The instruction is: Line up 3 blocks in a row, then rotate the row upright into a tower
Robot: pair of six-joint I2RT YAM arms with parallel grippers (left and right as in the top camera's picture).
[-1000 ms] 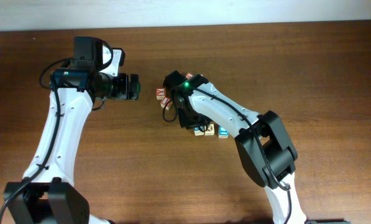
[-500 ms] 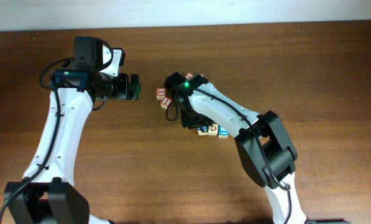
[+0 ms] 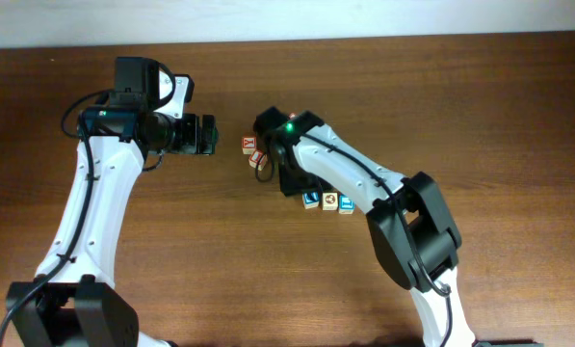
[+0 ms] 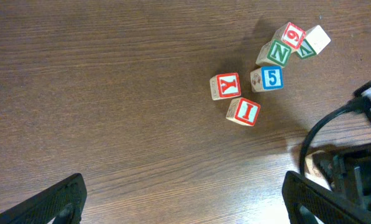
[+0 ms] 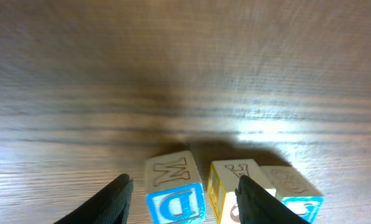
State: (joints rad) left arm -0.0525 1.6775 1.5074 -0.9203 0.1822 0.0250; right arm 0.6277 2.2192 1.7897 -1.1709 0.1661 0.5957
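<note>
Widened since a second ago, my right gripper (image 5: 184,198) straddles the D block (image 5: 173,190) without gripping; that rotation looks finished. Left gripper (image 4: 185,205) gapes wide.

labels | blue "D" block (image 5: 174,194), "W" on its side | blue "5" cube (image 4: 267,78) | red "Y" cube (image 4: 225,86) | red "I" cube (image 4: 243,111) | green "N" cube (image 4: 276,53)

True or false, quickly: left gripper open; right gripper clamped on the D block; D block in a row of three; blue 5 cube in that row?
The left gripper is open. True.
The right gripper is clamped on the D block. False: its jaws stand apart either side of it.
The D block, middle block and end block stand in one row. True.
The blue 5 cube is in that row. False: it lies beside the green N cube.
</note>
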